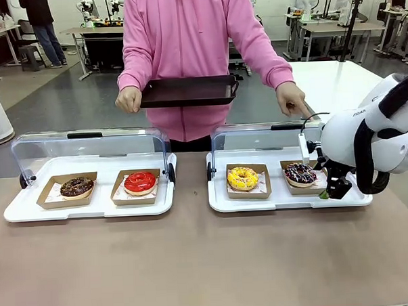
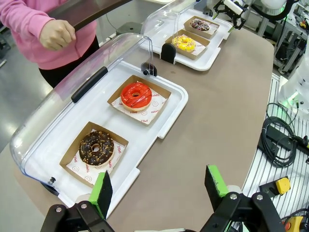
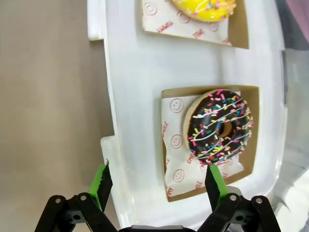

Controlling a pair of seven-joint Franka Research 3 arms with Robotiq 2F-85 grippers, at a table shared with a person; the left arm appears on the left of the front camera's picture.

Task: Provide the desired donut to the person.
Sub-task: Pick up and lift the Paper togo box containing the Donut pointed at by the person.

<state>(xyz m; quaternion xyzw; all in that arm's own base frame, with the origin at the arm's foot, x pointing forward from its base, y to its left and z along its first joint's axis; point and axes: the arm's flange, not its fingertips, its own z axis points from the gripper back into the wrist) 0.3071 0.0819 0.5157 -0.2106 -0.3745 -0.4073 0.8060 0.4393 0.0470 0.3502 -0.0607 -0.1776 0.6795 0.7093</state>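
Note:
The person in a pink hoodie holds a black tray in one hand. Their other hand points a finger down behind the right case, toward the chocolate donut with coloured sprinkles. My right gripper hovers open at the right side of that donut's cardboard box, holding nothing. My left gripper is open and empty over the table near the left case, high up and well to the left of the chocolate nut donut.
Two white display trays have their clear lids tipped open toward the person. A red glazed donut and a yellow donut sit in their own boxes. The brown tabletop lies bare in front.

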